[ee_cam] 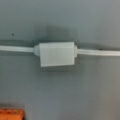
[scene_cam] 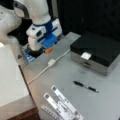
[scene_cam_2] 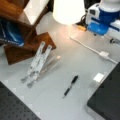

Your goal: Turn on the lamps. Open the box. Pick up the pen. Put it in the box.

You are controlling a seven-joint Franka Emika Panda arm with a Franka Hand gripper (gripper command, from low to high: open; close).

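Pincer (scene_cam: 48, 50) hanging low over the far left part of the grey table (scene_cam: 75, 100), just beyond the white inline cord switch (scene_cam: 51, 62); something orange visible in a front view, blue and white wrist housing above it. Whether spread or pressed together: cannot tell, and nothing seen held. In the wrist view, only something orange at the bottom left corner, well apart from the switch (ee_cam: 57, 53), which lies flat on the table with white cord (ee_cam: 100, 52) running out of both ends.

Lamp (scene_cam_2: 68, 11) with white shade glowing, warm light spilling on the table below it, just left of the arm in a front view.

Box (scene_cam: 96, 51) at the far right of the table, black lid down and shut, silver-grey sides, small white tab (scene_cam: 86, 55) on its front edge. In a front view, only its black corner (scene_cam_2: 107, 97) at the right, tab (scene_cam_2: 99, 77) beside it.

Pen (scene_cam: 85, 86) lying flat on the table in front of the box, apart from it, untouched; seen in both front views (scene_cam_2: 70, 86), slim and black with a thinner tip.

White perforated strips (scene_cam: 62, 105) fanned out at the near edge of the table, left of the pen; same strips (scene_cam_2: 37, 63) beside a wooden stand (scene_cam_2: 30, 42) in a front view. White cord (scene_cam: 40, 73) trailing from the switch toward the left.
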